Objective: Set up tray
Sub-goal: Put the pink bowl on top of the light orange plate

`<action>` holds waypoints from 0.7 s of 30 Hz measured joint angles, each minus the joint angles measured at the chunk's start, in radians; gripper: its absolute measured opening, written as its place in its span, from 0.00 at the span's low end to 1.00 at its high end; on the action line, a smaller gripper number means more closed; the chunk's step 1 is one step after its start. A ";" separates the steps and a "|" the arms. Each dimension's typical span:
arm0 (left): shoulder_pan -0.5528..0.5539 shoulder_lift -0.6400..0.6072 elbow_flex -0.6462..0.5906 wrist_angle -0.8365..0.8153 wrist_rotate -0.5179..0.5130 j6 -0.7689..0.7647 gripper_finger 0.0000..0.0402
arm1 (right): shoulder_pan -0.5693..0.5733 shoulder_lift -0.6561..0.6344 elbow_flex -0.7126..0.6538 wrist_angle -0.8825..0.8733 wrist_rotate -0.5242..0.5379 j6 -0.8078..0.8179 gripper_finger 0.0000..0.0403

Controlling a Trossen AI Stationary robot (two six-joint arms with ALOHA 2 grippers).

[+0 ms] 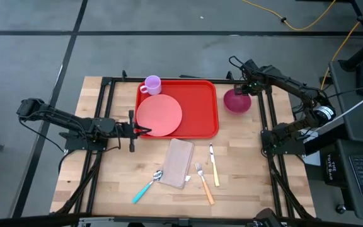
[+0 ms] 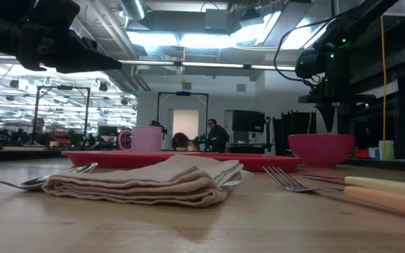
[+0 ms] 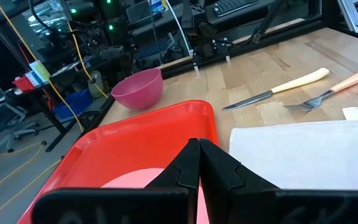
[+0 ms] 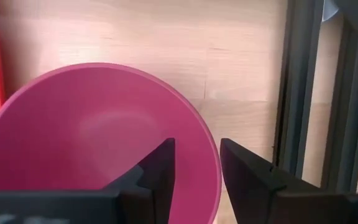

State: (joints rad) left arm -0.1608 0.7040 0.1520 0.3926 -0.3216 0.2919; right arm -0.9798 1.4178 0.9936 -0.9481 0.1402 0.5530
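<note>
The red tray [image 1: 200,120] lies at the table's far middle. On it sit a round pink plate [image 1: 159,115] and, in the far left corner, a lilac mug [image 1: 152,84]. A magenta bowl [image 1: 237,101] stands on the wood just right of the tray. My right gripper [image 4: 197,149] points down over the bowl's right side, open, one finger inside the rim and one outside. My left gripper [image 1: 142,130] is shut and reaches level over the tray's near left edge beside the plate. In the low view my left gripper [image 2: 114,63] hangs well above the tray. My right gripper comes at the bowl from above. Its fingers [image 4: 160,168] stand on either side of the rim [image 4: 215,163] on the bowl's right side. The bowl rests on the table. Whether a finger touches the rim, I cannot tell.
Near the front lie a folded beige napkin [image 1: 179,162], a teal-handled spoon [image 1: 147,188], an orange-handled fork [image 1: 203,183] and a cream-handled knife [image 1: 213,165]. Black frame rails [image 1: 271,126] run along both table sides. A person [image 2: 216,133] shows far behind the table.
</note>
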 joint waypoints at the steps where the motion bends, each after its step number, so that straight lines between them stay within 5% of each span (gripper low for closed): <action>1: 0.000 0.000 0.000 0.001 0.000 0.000 0.01 | 0.001 0.000 0.000 0.000 0.000 0.010 0.33; 21: 0.000 0.000 0.000 0.000 0.020 0.000 0.01 | 0.057 0.001 -0.002 -0.147 0.047 0.163 0.33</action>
State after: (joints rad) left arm -0.1612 0.7040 0.1520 0.3927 -0.3019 0.2918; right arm -0.9225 1.4189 0.9920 -1.0951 0.1871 0.7159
